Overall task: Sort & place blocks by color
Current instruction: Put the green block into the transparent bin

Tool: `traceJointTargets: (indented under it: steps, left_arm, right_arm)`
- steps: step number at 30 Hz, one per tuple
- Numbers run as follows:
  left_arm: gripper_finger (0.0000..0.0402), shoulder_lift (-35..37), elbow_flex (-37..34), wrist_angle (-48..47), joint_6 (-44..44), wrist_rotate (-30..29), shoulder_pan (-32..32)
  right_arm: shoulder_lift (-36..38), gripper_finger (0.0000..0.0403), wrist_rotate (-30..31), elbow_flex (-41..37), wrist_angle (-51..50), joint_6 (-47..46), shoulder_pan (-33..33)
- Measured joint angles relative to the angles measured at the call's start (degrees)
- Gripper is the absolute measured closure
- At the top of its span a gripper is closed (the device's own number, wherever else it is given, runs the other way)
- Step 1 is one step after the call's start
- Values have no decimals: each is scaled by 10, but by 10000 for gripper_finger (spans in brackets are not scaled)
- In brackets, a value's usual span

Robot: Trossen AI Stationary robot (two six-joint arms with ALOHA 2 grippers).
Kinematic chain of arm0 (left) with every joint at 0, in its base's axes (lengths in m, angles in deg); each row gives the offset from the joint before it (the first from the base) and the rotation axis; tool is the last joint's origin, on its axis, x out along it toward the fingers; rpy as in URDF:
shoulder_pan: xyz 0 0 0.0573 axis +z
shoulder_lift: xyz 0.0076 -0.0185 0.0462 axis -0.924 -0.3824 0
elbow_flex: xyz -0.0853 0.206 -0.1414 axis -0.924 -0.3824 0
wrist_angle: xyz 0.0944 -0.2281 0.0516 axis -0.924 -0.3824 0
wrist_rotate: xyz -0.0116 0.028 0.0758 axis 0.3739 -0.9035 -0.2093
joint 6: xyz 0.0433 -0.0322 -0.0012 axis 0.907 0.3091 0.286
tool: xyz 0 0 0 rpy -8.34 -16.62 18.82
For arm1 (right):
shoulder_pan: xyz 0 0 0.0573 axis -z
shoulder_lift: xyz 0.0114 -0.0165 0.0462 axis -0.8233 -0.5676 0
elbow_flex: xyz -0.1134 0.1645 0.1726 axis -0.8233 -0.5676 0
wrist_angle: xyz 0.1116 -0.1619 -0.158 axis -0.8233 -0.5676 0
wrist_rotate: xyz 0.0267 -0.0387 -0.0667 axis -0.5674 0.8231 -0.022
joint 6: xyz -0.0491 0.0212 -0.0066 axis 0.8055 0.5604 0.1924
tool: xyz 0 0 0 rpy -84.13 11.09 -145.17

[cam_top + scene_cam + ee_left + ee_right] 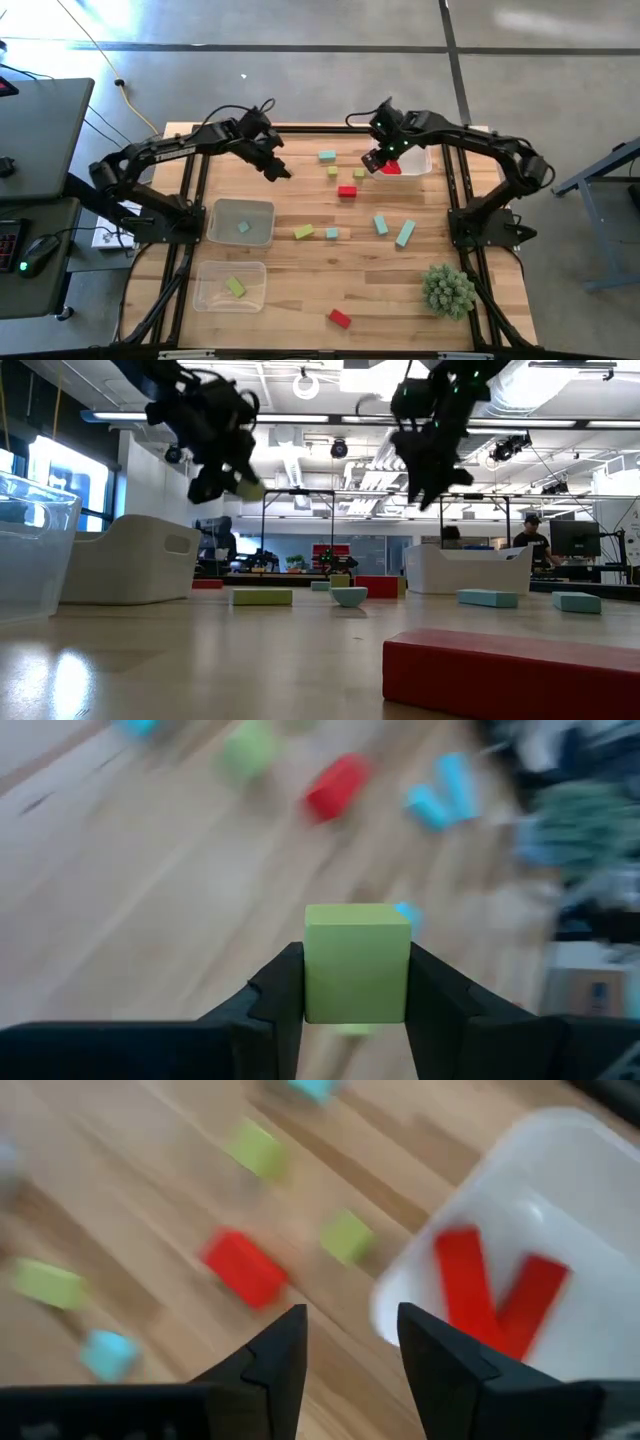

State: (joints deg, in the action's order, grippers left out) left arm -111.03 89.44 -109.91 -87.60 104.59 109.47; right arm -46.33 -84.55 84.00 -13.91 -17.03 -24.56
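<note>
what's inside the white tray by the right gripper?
Two red wooden bars lie in the white rectangular plastic tray, their ends meeting in a V. The right gripper is empty, fingers apart, beside the rim. The tray's nearer part is cut off from view.

- Left end effector [355,1010] raised above the desk [300,290], fingers [275,1000] clamped on both sides of a yellow-green block [356,963].
- Left arm reaching inward from its own side, elbow bent.
- Right end effector [350,1350] hovering high, jaws parted, nothing between them.
- Right arm arched inward from the opposite side.
</note>
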Motion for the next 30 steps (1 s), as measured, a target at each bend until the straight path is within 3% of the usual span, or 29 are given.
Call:
traceJointTargets:
  steps: [6,18,25,30]
  left_arm:
    - [291,34,0,65,-38,65,-5]
    - [290,42,0,178,-106,179,-14]
    - [290,42,0,281,-193,234,-26]
    - [291,42,0,352,-255,235,-35]
  right_arm:
    - [45,258,-20,0,109,-54,-45]
    - [50,255,-2,0,286,-27,-143]
    - [50,216,83,0,369,39,-207]
    - [50,195,163,0,419,182,-255]
